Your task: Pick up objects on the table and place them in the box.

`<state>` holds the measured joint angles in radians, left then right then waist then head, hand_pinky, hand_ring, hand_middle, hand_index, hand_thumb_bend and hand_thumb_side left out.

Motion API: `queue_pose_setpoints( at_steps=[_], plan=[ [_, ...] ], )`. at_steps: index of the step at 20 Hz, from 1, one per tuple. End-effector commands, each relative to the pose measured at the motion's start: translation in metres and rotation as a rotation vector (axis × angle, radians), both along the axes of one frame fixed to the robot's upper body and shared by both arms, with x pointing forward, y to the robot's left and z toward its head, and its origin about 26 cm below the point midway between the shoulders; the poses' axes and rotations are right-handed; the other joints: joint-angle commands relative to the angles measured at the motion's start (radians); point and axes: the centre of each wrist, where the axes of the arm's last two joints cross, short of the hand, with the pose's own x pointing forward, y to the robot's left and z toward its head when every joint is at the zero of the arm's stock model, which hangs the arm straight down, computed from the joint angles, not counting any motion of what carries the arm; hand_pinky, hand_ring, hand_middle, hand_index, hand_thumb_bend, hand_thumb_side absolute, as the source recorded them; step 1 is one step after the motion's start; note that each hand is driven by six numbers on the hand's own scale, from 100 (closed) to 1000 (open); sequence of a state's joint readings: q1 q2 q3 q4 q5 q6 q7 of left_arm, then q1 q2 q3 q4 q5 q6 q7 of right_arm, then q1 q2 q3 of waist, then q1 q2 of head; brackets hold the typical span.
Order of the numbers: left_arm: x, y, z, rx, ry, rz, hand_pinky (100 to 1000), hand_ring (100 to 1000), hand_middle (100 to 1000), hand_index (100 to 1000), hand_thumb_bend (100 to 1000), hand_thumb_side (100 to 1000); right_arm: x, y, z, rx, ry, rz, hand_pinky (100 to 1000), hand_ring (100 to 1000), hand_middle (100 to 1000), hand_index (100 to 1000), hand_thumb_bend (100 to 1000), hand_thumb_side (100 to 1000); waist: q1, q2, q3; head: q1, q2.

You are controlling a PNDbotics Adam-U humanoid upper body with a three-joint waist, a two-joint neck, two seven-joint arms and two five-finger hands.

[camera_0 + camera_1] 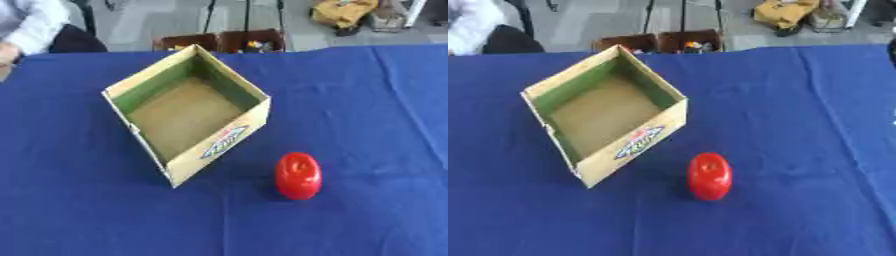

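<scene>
A red object (298, 176), smooth and rounded like a tomato or a small pepper, sits on the blue-covered counter (367, 125), near and to the right of the cardboard box (219, 145). The two are close but apart, with a strip of cloth between the object and the box's near-right wall. The object has no clear long axis in the picture; it looks round, about as tall as it is wide.

The box stands open, turned so one corner points toward the robot, and its floor looks bare, though the near walls hide the strip just behind them.

Neither hand shows in either view, so I cannot tell whether their fingers are straight or curled, nor which is nearer. Judging only from where the object lies, right of centre, the right arm probably has the shorter reach, carrying it left and far over the box's wall.
</scene>
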<state>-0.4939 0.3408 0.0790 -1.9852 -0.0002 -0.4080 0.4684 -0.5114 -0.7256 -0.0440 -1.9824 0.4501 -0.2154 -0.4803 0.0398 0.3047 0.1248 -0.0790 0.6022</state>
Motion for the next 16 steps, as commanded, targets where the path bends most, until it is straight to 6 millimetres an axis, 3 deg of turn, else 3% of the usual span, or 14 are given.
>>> queue_pose_setpoints(
  at_steps=[1,9,16],
  plan=[
    [-0.004,0.004,0.009,0.027,-0.029,0.015,644,836,821,893,100,1000,-0.006,0.007,0.022,-0.145,0.073,-0.107,694,749,763,855,212,904,-0.019,-0.032,0.001,-0.003,0.005],
    [-0.004,0.004,0.008,0.034,-0.019,0.010,644,836,821,891,100,1000,-0.011,0.038,0.057,-0.547,0.336,-0.329,751,803,821,881,338,999,-0.021,-0.043,0.008,-0.028,0.009],
    [-0.004,0.003,0.007,0.035,-0.013,0.007,643,836,821,890,100,1000,-0.012,0.060,0.063,-0.764,0.506,-0.405,789,836,835,884,393,962,-0.022,-0.046,0.010,-0.040,0.000]
  ],
)
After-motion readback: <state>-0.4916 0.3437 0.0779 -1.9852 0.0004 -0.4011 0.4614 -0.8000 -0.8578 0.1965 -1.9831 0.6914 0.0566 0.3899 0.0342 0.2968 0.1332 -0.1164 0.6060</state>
